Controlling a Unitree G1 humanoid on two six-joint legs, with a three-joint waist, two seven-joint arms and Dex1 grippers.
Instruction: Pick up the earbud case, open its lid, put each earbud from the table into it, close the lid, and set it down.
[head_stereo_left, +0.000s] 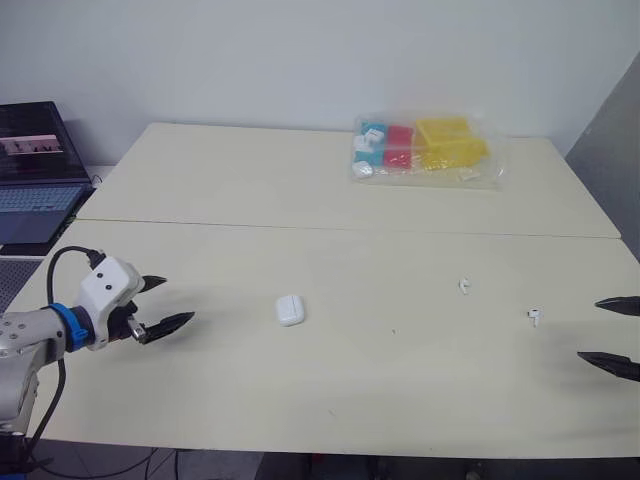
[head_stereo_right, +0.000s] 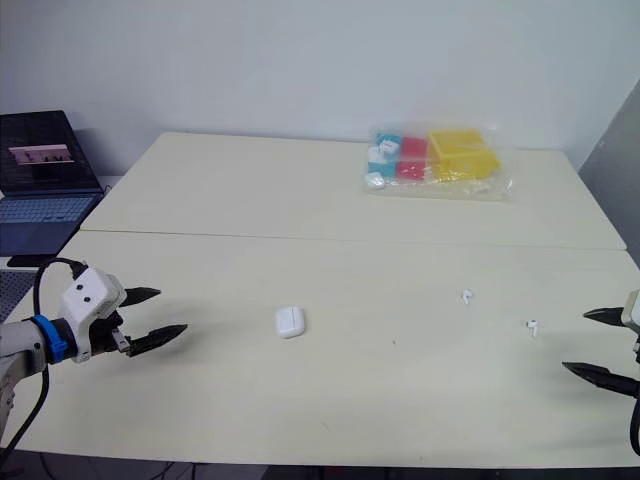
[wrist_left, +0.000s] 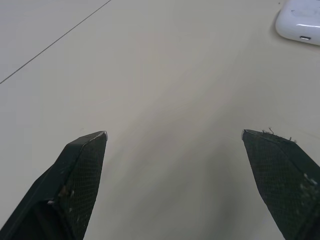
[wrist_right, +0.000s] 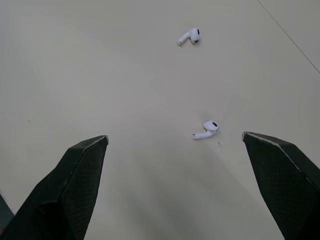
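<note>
A white earbud case (head_stereo_left: 290, 310) lies shut on the cream table (head_stereo_left: 330, 180), near the middle front. Two white earbuds rest to its right: one (head_stereo_left: 464, 287) farther back, the other (head_stereo_left: 535, 317) closer to the right edge. My left gripper (head_stereo_left: 170, 303) hovers open left of the case, a hand's width away; the case (wrist_left: 299, 21) sits ahead of its fingers in the left wrist view. At the table's right edge my right gripper (head_stereo_left: 612, 336) is open, pointing toward the earbuds. The nearer earbud (wrist_right: 206, 129) and the farther one (wrist_right: 189, 36) lie ahead of it.
A clear bag (head_stereo_left: 422, 148) of blue, red and yellow boxes lies at the back of the table. An open laptop (head_stereo_left: 36, 175) stands off the table's left side. A seam (head_stereo_left: 350, 230) runs across the tabletop.
</note>
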